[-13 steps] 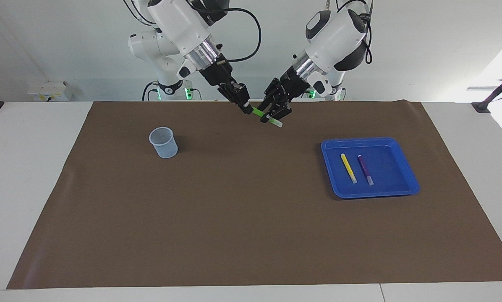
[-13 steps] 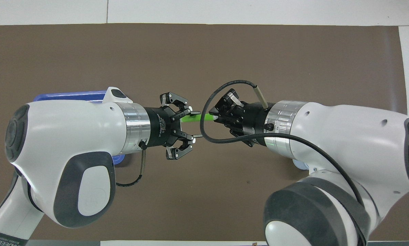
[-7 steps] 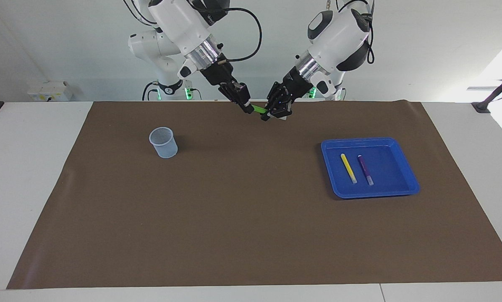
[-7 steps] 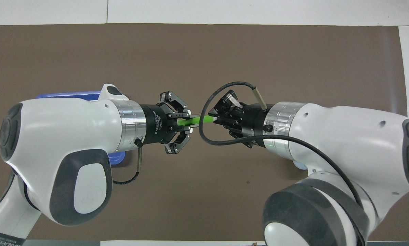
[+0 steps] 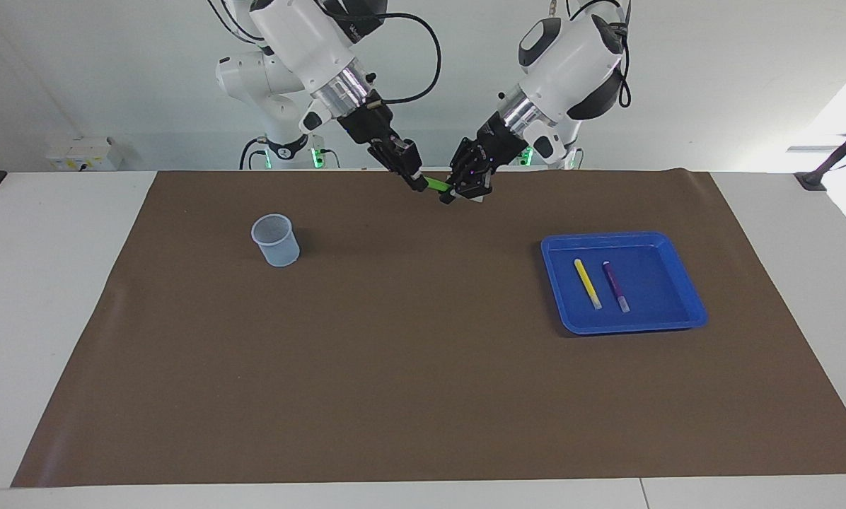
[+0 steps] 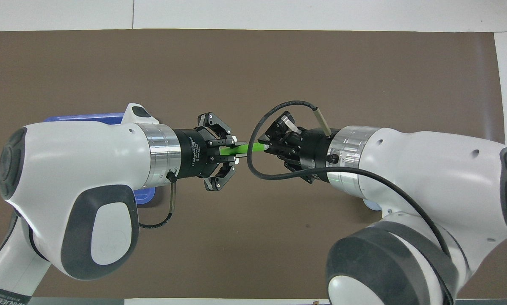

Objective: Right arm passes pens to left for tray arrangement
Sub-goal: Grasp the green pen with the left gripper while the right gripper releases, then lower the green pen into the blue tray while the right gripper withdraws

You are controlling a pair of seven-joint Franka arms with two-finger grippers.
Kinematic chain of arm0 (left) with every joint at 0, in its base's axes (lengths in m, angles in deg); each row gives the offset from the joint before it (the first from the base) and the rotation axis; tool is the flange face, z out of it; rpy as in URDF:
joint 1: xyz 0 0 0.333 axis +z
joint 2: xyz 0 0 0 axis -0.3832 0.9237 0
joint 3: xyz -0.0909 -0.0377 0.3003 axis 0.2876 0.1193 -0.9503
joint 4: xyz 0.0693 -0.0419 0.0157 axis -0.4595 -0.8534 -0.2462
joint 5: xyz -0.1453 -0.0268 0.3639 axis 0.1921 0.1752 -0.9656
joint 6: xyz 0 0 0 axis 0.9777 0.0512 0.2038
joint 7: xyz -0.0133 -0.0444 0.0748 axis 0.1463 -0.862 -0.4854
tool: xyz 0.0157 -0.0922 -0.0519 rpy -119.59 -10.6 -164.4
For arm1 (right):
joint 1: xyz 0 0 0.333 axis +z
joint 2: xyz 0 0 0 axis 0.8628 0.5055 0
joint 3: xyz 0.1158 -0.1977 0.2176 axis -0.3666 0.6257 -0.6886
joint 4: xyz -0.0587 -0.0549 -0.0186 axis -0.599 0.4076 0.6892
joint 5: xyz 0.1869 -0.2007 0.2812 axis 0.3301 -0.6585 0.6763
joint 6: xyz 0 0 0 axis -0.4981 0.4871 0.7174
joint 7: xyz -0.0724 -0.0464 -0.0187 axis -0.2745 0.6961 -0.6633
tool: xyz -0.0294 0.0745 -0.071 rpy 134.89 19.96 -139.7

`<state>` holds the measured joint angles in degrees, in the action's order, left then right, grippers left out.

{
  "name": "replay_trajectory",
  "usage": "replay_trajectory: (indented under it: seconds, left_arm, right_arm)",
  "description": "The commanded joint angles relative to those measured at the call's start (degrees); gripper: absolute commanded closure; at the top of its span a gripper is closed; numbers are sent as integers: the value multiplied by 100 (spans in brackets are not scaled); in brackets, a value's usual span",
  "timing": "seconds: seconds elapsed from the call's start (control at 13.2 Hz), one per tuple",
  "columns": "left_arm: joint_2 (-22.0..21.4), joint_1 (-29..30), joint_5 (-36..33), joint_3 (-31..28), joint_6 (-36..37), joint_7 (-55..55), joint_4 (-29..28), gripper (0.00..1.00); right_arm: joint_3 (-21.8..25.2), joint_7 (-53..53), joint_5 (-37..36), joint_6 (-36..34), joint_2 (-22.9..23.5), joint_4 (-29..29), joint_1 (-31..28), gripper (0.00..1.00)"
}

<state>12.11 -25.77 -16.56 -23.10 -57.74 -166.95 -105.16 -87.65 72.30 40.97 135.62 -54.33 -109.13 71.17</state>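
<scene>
L jaws now shut on green pen (image 5: 435,185), tray (image 5: 683,317) w/ yellow (image 5: 587,283), purple pens (image 5: 615,286)

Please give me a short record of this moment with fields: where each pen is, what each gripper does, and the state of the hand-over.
green pen: in the air, between the two grippers
right gripper: shut on one end of the green pen
left gripper: shut on the other end of the green pen
yellow pen: lying in the blue tray
purple pen: lying in the blue tray, beside the yellow pen, apart from it
translucent cup: upright, toward the right arm's end of the table
hand-over: both grippers hold the green pen; right not yet released
</scene>
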Motion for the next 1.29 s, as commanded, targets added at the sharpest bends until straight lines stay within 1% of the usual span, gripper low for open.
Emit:
replay_trajectory:
  seconds: [0.0,0.15,0.23,0.3,0.46,0.68,0.83,0.99,1.14,1.21]
  left_arm:
    - [-126,78,51,-6,94,133,-41,100]
    - [-126,78,50,-6,94,142,-41,100]
    - [-126,87,50,-6,94,160,-41,100]
    - [-126,122,50,-6,94,195,-41,100]
    - [-126,288,42,-6,129,536,-58,100]
    - [-152,595,33,-6,243,1273,-111,100]
    - [-161,902,33,-6,550,1940,-120,100]
    - [-161,1263,-46,-6,892,2836,-172,100]
    - [-161,1588,-440,-6,1192,3680,-225,100]
    - [-153,1746,-564,-6,1289,4198,-295,100]
  right_arm:
    - [-24,-175,110,75,-41,-65,-151,0]
    - [-6,-481,93,-21,-50,-65,-160,0]
    - [3,-692,41,-187,-58,-65,-230,0]
    - [11,-903,5,-485,-76,-48,-387,0]
    - [20,-1744,-178,-1074,-102,-39,-747,0]
    - [20,-3264,-994,-2137,-111,119,-1389,0]
    - [29,-4328,-1662,-2744,-120,154,-1811,0]
    - [29,-5207,-2268,-3001,-120,233,-2110,0]
    - [29,-5903,-2866,-3150,-68,373,-2321,0]
    - [29,-6219,-3043,-3473,28,679,-2461,0]
